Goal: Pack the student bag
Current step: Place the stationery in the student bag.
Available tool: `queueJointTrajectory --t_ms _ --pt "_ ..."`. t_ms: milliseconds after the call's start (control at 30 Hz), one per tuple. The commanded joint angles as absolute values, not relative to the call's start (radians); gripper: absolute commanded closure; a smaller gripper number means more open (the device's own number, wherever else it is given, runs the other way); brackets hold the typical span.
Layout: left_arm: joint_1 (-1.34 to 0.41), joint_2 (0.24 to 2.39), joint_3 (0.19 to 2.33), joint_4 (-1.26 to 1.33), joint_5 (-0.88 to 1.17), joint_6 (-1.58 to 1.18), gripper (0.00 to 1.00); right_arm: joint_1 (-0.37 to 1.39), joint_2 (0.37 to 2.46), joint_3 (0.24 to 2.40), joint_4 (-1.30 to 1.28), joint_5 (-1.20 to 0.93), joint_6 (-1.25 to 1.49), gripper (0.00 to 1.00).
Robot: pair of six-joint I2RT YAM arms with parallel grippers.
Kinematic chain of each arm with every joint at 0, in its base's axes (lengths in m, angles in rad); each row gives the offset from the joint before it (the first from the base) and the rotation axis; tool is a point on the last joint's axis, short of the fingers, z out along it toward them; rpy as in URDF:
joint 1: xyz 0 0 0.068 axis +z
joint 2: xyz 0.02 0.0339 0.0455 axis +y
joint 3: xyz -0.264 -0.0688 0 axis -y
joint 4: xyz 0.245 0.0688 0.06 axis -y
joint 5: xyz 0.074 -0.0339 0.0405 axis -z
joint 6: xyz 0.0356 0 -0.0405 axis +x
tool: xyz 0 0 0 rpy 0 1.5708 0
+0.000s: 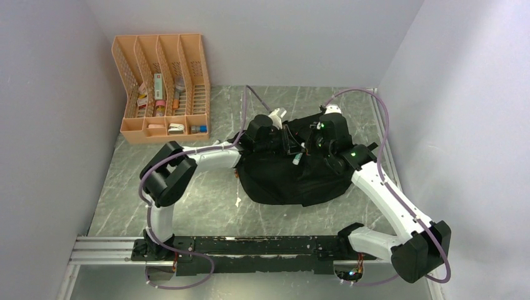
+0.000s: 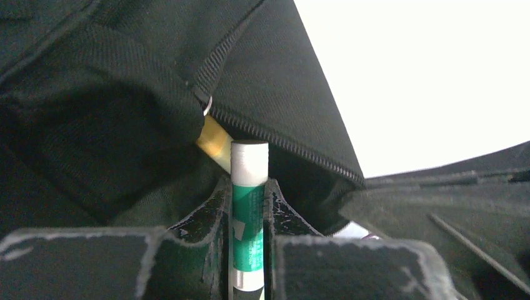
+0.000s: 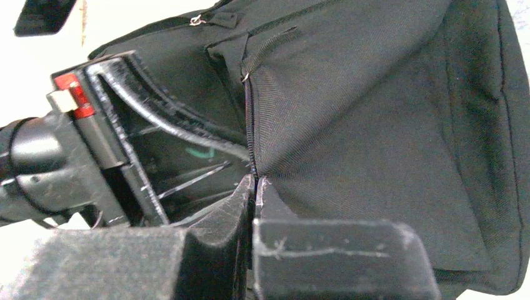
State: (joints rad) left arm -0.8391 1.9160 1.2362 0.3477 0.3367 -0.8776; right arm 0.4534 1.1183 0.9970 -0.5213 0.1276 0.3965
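Nearest the arm bases is the student bag (image 1: 281,181), a large black soft fabric backpack with a rounded body. It lies on the grey marbled table (image 1: 206,212) between the 2 arms, its near edge bulging toward the bases. Both arms reach over the bag, 1 from each side, and meet at its far top edge. Right gripper (image 3: 254,187): jaws closed tight, pinching the bag's zipper edge where the fabric folds, so it looks to be holding the mouth up and open. Left gripper (image 2: 248,197): jaws narrowed around a slim green-and-white tube (image 2: 249,164) with a white cap. The tube is gripped along its body, cap end pointing at the dark gap under the bag's zipper line. Just inside that gap, beside the tube's cap, a yellow item (image 2: 212,142) shows; cannot tell what it is. Beyond the bag, to its far left against the back wall, the orange mesh desk organiser (image 1: 164,87) with 4 slots has several small items in it. Step in hand, by my read: inserting the tube into the bag. Next move calls for pushing the tube forward past the zipper teeth, deep enough to clear the lip. Then the left jaws spread to drop it, while the right pinch holds the opening.
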Motion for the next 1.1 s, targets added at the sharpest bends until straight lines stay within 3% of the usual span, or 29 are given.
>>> queueJointTrajectory --t_ms 0,233,433,700,900,1000,1067 --pt "-0.857 1.973 1.286 0.490 0.331 -0.924 0.95 0.449 1.075 0.981 -0.458 0.079 0.429 1.00" --pt "-0.875 2.056 1.301 0.707 0.282 -1.045 0.95 0.449 1.062 0.949 -0.436 0.038 0.461 1.00" --pt "-0.903 2.116 1.371 0.728 0.246 -1.074 0.95 0.449 1.053 0.936 -0.437 0.037 0.469 1.00" --pt "-0.935 2.137 1.375 0.662 0.238 -1.037 0.68 0.450 1.049 0.933 -0.448 0.061 0.463 1.00" --pt "-0.935 2.112 1.361 0.618 0.237 -0.998 0.59 0.450 1.054 0.925 -0.437 0.052 0.468 1.00" --pt "-0.935 2.088 1.362 0.592 0.230 -0.957 0.44 0.450 1.054 0.923 -0.436 0.055 0.468 1.00" --pt "-0.935 2.065 1.360 0.567 0.221 -0.937 0.42 0.449 1.055 0.923 -0.438 0.058 0.466 1.00"
